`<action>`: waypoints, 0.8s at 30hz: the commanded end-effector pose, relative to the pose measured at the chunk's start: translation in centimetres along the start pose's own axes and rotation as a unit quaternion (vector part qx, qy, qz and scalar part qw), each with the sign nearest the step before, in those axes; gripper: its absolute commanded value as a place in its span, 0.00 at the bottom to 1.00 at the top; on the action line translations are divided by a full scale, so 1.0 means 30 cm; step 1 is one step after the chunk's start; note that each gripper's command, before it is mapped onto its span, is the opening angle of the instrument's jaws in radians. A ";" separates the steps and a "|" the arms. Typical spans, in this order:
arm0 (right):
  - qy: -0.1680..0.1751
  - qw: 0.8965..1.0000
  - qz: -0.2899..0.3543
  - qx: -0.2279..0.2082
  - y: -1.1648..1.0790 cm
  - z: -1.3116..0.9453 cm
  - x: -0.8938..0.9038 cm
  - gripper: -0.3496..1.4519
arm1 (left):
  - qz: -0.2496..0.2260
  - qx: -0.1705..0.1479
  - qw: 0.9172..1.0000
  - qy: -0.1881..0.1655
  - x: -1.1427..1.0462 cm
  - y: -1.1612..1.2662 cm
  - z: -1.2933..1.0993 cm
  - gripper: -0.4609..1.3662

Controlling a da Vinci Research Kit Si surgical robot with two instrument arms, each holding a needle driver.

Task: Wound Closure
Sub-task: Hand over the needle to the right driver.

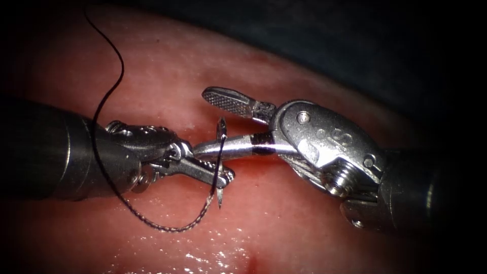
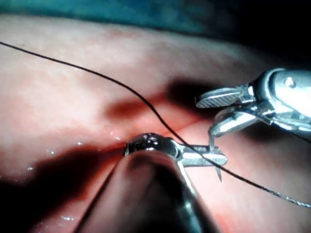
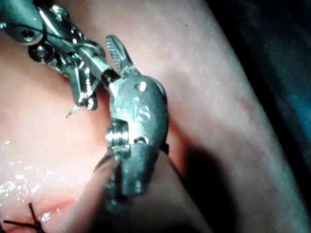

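My left tool [image 1: 228,175] comes in from the left with its jaws shut on the curved needle [image 1: 221,152], gripping it a short way above its pointed lower end. The needle stands nearly upright, edge-on, free above the tissue [image 1: 167,71]. My right tool [image 1: 201,122] is open, one jaw above and one against the needle's upper part, holding nothing. Black thread [image 1: 162,228] loops from the needle below the left tool and climbs away up the left. In the left wrist view the left tool [image 2: 216,158] grips the needle [image 2: 217,171] below the open right tool [image 2: 214,116].
A red cut line [image 1: 264,165] runs under the tools, with red fluid [image 1: 251,264] at the near edge. In the right wrist view a tied stitch with cut thread ends [image 3: 34,224] sits on the tissue. Dark blue cloth [image 1: 355,40] lies behind the tissue.
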 end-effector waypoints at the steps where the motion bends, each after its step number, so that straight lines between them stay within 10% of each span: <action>1: -0.001 1.000 0.000 0.003 0.0001 0.0001 0.0000 0.00 | 0.000 -0.007 1.000 -0.001 0.0000 0.0000 0.0001 0.06; 18: -0.006 1.000 -0.002 0.023 0.0014 -0.0012 0.0000 0.00 | -0.019 -0.008 1.000 -0.015 -0.0014 0.0007 -0.0006 0.09; 21: -0.005 1.000 -0.002 0.021 0.0014 -0.0012 -0.0003 0.00 | -0.038 -0.003 0.999 0.017 -0.0001 0.0008 -0.0007 0.69; 24: -0.005 1.000 -0.003 0.022 0.0014 -0.0011 -0.0004 0.00 | -0.038 0.003 0.999 0.017 0.0001 0.0007 -0.0009 0.78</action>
